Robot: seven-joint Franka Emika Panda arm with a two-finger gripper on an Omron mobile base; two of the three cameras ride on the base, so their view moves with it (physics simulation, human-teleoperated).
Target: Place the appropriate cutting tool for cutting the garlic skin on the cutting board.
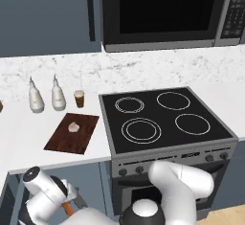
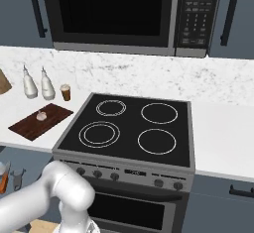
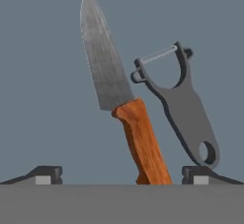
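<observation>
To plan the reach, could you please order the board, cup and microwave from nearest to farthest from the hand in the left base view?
From the hand, low at the left:
1. Board, left of the stove.
2. Cup, behind the board.
3. Microwave, high above the stove.

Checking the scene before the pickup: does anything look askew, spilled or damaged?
Nothing spilled or damaged. The knife and peeler lie side by side, both slanted, ahead of the open pincer. The garlic sits on the cutting board.

White counter [image 1: 28,138] carries the cutting board [image 1: 72,133], two bottles [image 1: 36,99] and a cup [image 1: 79,98].
</observation>
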